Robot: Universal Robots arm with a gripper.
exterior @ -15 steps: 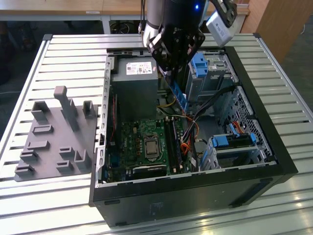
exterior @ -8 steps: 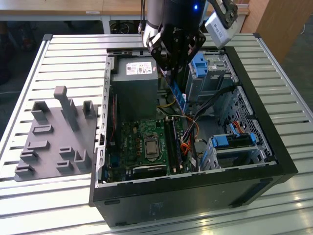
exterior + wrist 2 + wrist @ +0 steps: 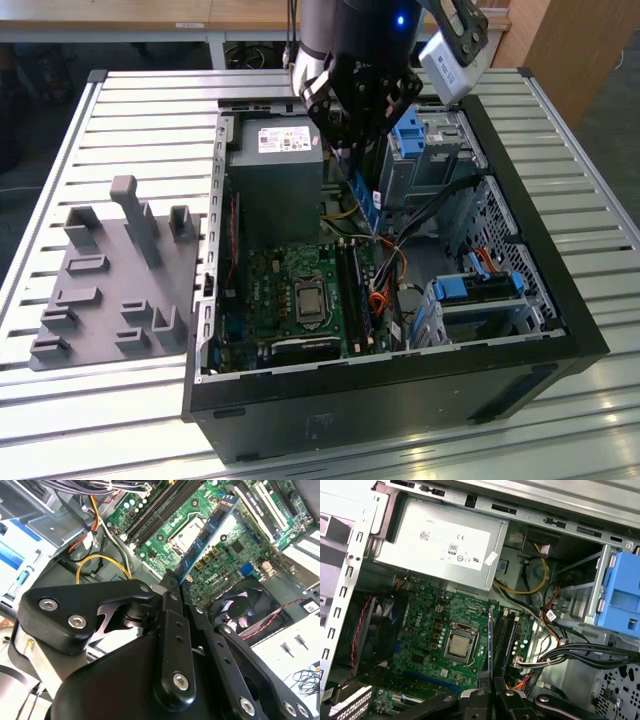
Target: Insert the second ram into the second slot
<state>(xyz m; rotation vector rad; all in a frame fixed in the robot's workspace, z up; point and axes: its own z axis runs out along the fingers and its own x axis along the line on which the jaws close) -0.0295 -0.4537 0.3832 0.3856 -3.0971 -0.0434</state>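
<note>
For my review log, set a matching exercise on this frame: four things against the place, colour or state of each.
Things:
1. second ram
2. power supply
3. drive-cage tab
4. grey fixture tray

States:
A. light-blue plastic
B. lying on the slatted table, outside the case
C. gripped by the claw, over the motherboard
D. grey box with a white label

Pairs: 1-C, 2-D, 3-A, 4-B

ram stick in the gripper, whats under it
The green motherboard and its black memory slots. The ram stick, held in the gripper, covers what lies directly beneath it.
</note>
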